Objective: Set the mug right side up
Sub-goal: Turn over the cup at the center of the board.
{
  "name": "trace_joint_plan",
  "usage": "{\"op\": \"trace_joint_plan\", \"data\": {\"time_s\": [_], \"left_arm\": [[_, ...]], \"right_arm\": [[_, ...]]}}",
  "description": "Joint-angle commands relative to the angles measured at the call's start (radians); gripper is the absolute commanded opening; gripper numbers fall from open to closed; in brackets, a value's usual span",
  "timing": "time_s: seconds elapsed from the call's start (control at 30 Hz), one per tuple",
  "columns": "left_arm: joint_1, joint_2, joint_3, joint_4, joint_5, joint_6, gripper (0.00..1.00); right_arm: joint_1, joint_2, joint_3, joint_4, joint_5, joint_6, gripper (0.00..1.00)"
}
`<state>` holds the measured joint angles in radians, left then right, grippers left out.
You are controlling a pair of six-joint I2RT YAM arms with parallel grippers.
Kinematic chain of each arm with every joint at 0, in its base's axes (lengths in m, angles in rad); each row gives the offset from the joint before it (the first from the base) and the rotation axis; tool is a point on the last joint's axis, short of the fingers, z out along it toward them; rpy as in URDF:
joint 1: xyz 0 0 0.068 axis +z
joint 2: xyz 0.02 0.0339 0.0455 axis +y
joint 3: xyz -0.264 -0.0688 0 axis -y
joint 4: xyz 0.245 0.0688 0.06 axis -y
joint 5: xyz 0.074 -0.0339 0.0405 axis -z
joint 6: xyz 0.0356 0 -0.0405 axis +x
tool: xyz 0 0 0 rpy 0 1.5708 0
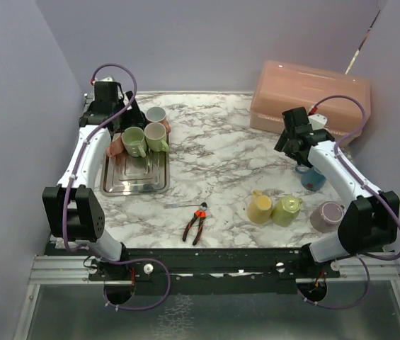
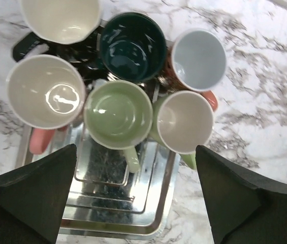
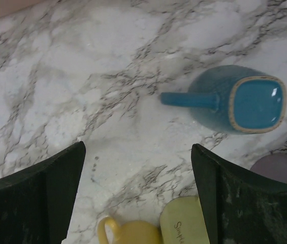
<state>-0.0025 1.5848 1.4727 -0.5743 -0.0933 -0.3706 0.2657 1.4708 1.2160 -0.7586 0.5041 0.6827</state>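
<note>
A blue mug (image 3: 240,99) stands on the marble table with its mouth down and its handle pointing left; in the top view the blue mug (image 1: 313,177) sits just in front of the right arm. My right gripper (image 3: 138,147) hangs open over bare marble, behind and left of this mug, with nothing between its fingers. My left gripper (image 2: 135,152) is open above a cluster of several mugs, all mouth up, among them a green mug (image 2: 118,114) and a cream mug (image 2: 45,91). It touches none of them.
The mugs stand at the far end of a metal tray (image 2: 153,203). A yellow mug (image 3: 133,234), a pale green lettered mug (image 3: 184,223) and a purple mug (image 1: 326,216) are at the front right. Pliers (image 1: 196,225) lie mid-front. A pink box (image 1: 309,95) stands back right.
</note>
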Motion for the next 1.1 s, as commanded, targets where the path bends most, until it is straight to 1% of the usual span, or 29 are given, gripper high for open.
{"op": "trace_joint_plan", "data": {"time_s": [0.0,0.07,0.17,0.23,0.3,0.47,0.6,0.73,0.9,0.97,1.07], "left_arm": [[-0.049,-0.048,-0.045,0.001,0.080,-0.023,0.99],[-0.056,-0.072,-0.074,0.001,0.093,-0.031,0.99],[-0.065,-0.130,-0.131,0.005,0.133,-0.042,0.99],[-0.067,-0.182,-0.179,0.012,0.164,-0.046,0.99],[-0.067,-0.223,-0.221,0.013,0.189,-0.048,0.99],[-0.069,-0.319,-0.306,0.013,0.249,-0.042,0.99],[-0.068,-0.386,-0.353,0.012,0.314,-0.030,0.99],[-0.068,-0.447,-0.412,0.003,0.351,-0.014,0.99],[-0.068,-0.502,-0.446,-0.024,0.367,0.014,0.99],[-0.069,-0.509,-0.445,-0.032,0.388,0.030,0.99],[-0.068,-0.510,-0.445,-0.036,0.446,0.051,0.99]], "right_arm": [[-0.109,0.044,0.026,-0.080,0.091,0.099,0.91],[-0.115,0.060,0.057,-0.117,0.169,0.124,0.94],[-0.118,0.081,0.102,-0.206,0.265,0.196,0.96],[-0.124,0.088,0.115,-0.257,0.297,0.251,0.97],[-0.142,0.084,0.116,-0.269,0.270,0.268,0.97],[-0.186,0.089,0.058,-0.250,0.186,0.259,0.98],[-0.196,0.100,0.008,-0.176,0.142,0.166,0.97],[-0.202,0.122,-0.012,-0.152,0.113,0.143,0.97],[-0.207,0.135,-0.045,-0.091,0.065,0.091,0.91],[-0.211,0.134,-0.060,-0.045,0.040,0.053,0.87],[-0.212,0.113,-0.079,0.007,0.045,0.014,0.86]]}}
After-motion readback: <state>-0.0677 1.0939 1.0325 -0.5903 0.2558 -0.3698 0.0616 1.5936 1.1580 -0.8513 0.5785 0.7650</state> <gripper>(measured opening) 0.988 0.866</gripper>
